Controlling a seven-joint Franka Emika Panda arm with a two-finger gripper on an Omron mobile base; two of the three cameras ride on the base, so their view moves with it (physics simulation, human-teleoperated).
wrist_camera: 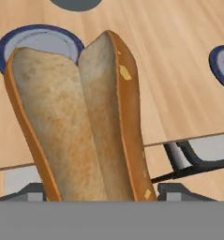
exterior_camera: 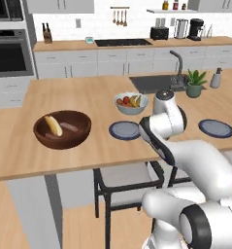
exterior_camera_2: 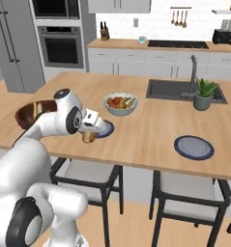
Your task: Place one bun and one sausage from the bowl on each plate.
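My jaws (exterior_camera_2: 89,137) are spread wide around a bun (wrist_camera: 80,122) held over the worktop's (exterior_camera: 88,92) front edge, the near plate (exterior_camera: 124,130) just beyond it bare, the far plate (exterior_camera_2: 194,146) off to my right bare too, and the bowl (exterior_camera: 62,129) away to my left with another bun (exterior_camera: 53,125) and two sausages (exterior_camera: 70,128), so I judge nothing placed yet

The bench (exterior_camera: 88,92) is of pale wood with a smooth, matt grain. The bowl (exterior_camera: 62,129) looks like dark reddish wood, a little glossy. The bun (wrist_camera: 80,122) has a shiny brown crust and a rough, floury crumb. The plates (exterior_camera: 124,130) look smooth and glazed.
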